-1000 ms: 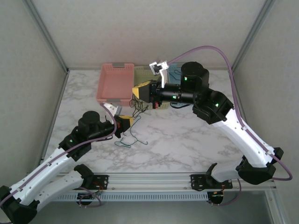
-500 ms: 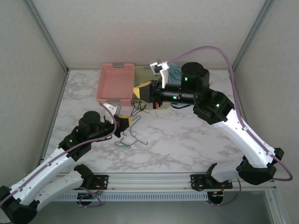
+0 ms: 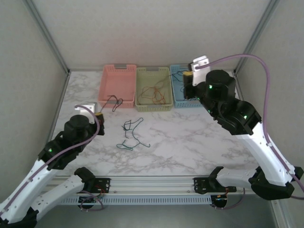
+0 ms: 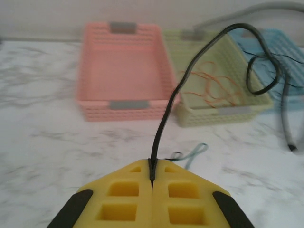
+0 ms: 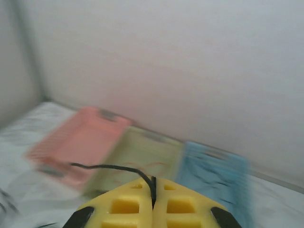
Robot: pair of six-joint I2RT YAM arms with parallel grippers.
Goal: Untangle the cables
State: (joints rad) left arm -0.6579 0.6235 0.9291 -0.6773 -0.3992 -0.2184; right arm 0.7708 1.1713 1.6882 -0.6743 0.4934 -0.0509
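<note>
Down on the tabletop [image 3: 190, 137] a green cable [image 3: 131, 135] lies alone, red cables [image 3: 153, 93] sit in the middle basket [image 3: 154, 107], left gripper [image 4: 152, 167] jaws clamp a black cable [image 4: 164, 114], right gripper [image 5: 153, 183] jaws a second black cable [image 5: 109, 166]: untangling looks nearly done.

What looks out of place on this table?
A thin green wire lies loose and kinked on the marble table, outside the yellow-green plastic basket, unlike the thin red wires inside it. The left gripper pinches one thin black cable; the right gripper pinches another.
</note>
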